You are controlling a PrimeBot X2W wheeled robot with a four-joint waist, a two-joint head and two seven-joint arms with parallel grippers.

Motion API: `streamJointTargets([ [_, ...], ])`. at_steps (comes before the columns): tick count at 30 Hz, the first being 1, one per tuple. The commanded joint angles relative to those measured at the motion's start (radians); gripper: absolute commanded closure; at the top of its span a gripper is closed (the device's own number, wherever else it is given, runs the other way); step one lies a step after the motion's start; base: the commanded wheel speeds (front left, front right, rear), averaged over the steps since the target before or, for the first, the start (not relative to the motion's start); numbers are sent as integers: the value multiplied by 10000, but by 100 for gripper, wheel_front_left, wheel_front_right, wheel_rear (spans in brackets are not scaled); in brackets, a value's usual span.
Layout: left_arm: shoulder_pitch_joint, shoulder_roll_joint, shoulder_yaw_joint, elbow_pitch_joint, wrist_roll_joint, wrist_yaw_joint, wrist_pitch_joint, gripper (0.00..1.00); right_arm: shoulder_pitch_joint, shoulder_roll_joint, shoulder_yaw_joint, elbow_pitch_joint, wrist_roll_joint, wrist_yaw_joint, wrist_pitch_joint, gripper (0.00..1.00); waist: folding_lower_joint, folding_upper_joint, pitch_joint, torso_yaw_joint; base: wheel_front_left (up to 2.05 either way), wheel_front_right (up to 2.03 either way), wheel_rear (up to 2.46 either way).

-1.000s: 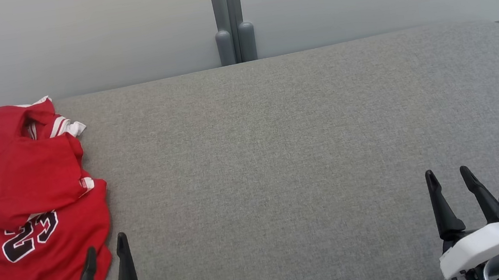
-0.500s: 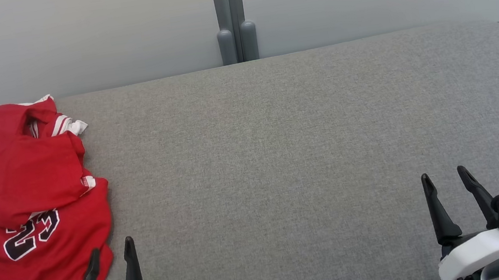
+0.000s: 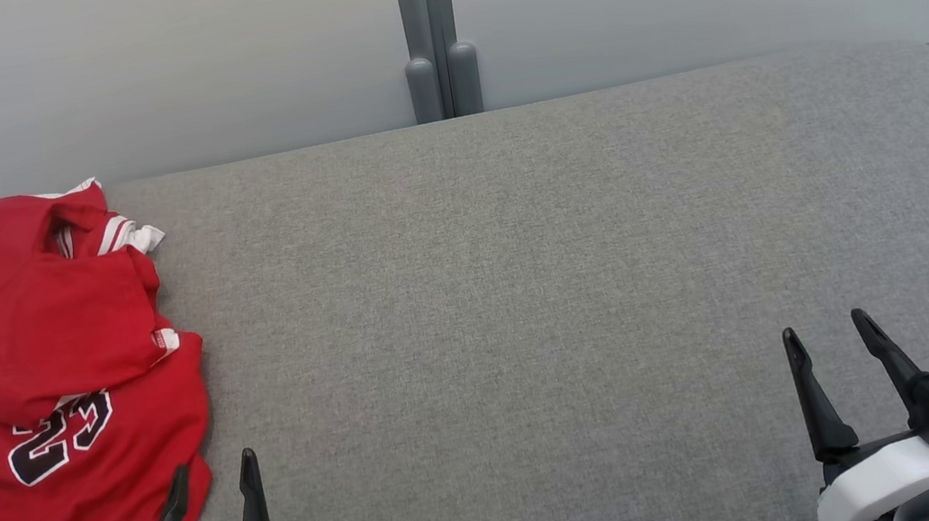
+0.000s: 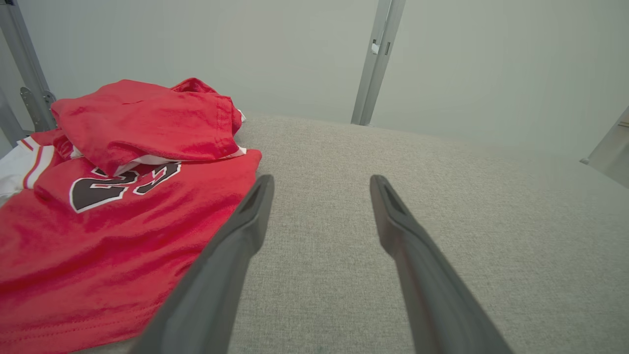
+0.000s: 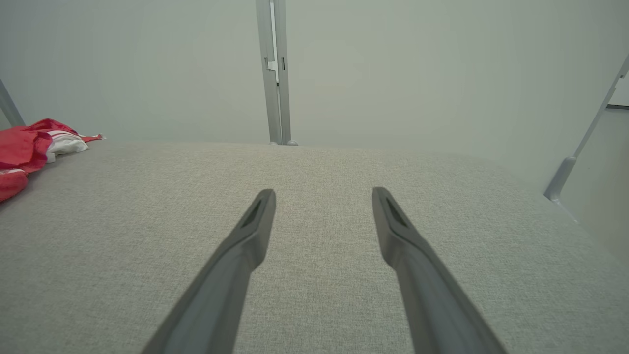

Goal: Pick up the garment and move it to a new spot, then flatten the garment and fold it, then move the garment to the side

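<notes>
Here, garment [image 3: 33,357] at left; grey surface [image 3: 523,289] wide rightward

A robot test bay or lab cell is what's being looked at here, not a home, and that is suggested by the fittings. A broad work surface [image 3: 523,289] covered in grey woven fabric is seen, rounded at its far right corner and closed in behind by pale matte panels [image 3: 129,71]. The panels are joined at a grey metal post [image 3: 427,20] – and a slanted grey strut [image 5: 559,179] is caught off to the side, like part of an enclosure frame. A red jersey [image 3: 33,357] is laid crumpled at the fabric's left end.
</notes>
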Motion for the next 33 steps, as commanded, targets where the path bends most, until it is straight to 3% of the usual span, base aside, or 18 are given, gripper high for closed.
streamJointTargets([
  [1,66,101,-13,-25,211,-30,-75,0,100,-22,-8,-19,-200,0,-80,0,-1,0,-8,6,0,0,0],
  [17,218,135,-84,57,1193,-9,-365,0,347,36,-35,-3,-1297,0,-392,0,-1,0,-167,70,0,0,0],
  [33,271,133,-40,50,1148,-9,-345,0,352,97,-64,57,-1131,-1,-388,0,-1,0,-159,80,0,0,0],
])
